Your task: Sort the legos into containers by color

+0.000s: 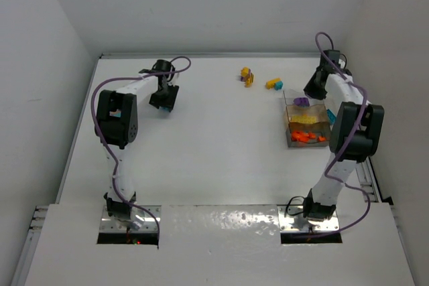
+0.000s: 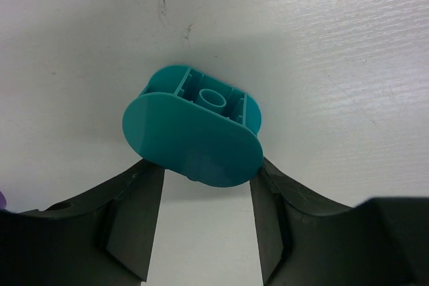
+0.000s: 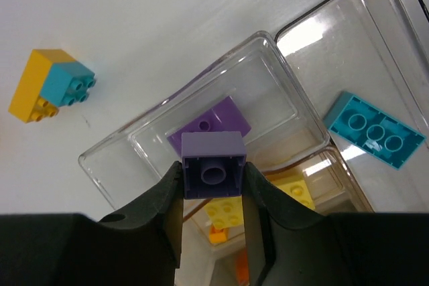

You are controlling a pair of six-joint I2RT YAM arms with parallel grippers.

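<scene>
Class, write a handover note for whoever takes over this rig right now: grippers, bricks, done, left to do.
Left gripper: shut on a rounded teal plastic brick, table's left side.
Right gripper: shut on a small purple square brick above the clear divided plastic box.
Done: box holds a second purple brick, a long teal brick, yellow bricks, orange bricks.
Left: drop both held bricks; split and sort the yellow-and-teal clump and multicoloured clump.

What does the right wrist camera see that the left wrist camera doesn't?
Only the right wrist view: the right hand pinching a purple brick over the clear box with other bricks inside, plus a loose yellow-and-teal clump. Only the left wrist view: the left hand with a rounded teal brick between its fingers. Both: dark fingers, one brick between them, and the white table.
</scene>
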